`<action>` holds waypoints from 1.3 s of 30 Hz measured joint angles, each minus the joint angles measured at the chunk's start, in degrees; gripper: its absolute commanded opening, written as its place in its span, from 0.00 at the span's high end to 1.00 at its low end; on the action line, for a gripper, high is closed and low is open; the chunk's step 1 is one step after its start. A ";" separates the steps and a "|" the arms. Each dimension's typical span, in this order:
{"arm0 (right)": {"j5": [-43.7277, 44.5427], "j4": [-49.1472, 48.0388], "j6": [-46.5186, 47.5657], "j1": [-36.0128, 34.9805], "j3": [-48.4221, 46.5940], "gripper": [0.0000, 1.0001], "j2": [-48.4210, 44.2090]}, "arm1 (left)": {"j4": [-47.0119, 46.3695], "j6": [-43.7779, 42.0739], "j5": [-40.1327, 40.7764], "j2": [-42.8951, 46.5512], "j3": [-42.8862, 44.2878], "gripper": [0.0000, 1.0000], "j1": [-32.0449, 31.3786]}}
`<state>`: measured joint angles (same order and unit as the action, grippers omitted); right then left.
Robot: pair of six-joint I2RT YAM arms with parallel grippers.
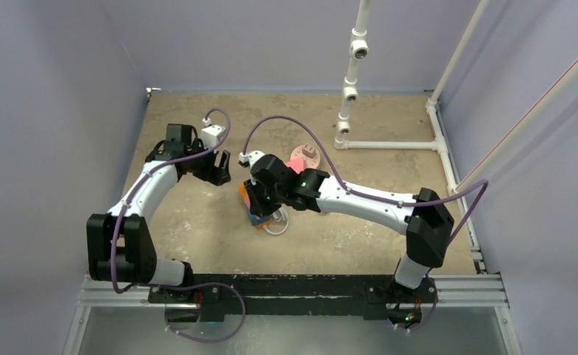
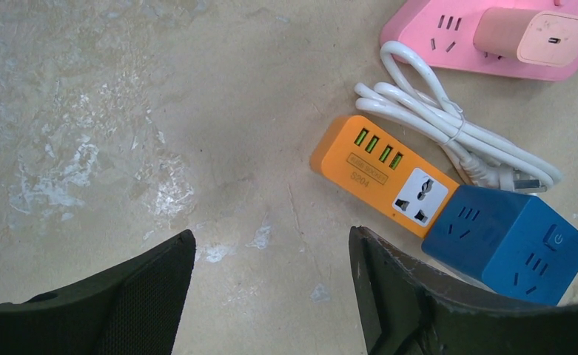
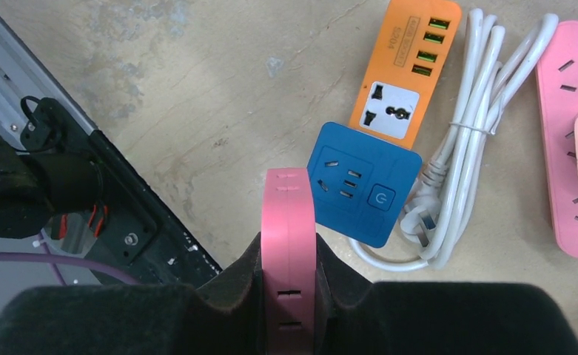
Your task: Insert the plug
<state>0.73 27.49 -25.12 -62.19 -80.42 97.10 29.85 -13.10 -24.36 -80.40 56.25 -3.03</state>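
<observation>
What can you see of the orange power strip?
The orange power strip is a plastic bar lying flat on the table, face up. It has four green USB ports in a row, then one white universal socket, empty. Its socket end meets the blue cube socket; the bundled white cable lies alongside.

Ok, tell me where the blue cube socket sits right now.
In the right wrist view the blue cube socket sits just beyond the pink piece in the right gripper, against the orange power strip's end.

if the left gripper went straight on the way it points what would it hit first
The left gripper would likely meet bare table, beside the orange power strip; depth unclear.
</observation>
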 measured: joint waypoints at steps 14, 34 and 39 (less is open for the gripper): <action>2.91 1.79 -0.85 0.37 -1.49 1.00 3.04 | -0.22 -2.49 -0.81 -0.13 -1.22 0.40 0.00; 4.79 3.37 -0.83 1.95 -3.89 1.00 4.68 | -1.46 -4.37 -2.29 -3.61 -2.62 0.43 -3.08; 4.81 3.58 -0.90 1.95 -3.89 1.00 4.98 | -2.58 -3.96 -2.27 -4.74 -2.62 0.44 -4.66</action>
<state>5.54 31.07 -26.02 -60.25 -84.31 102.08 27.27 -17.06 -26.63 -85.14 53.63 -7.68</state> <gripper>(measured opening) 0.222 0.572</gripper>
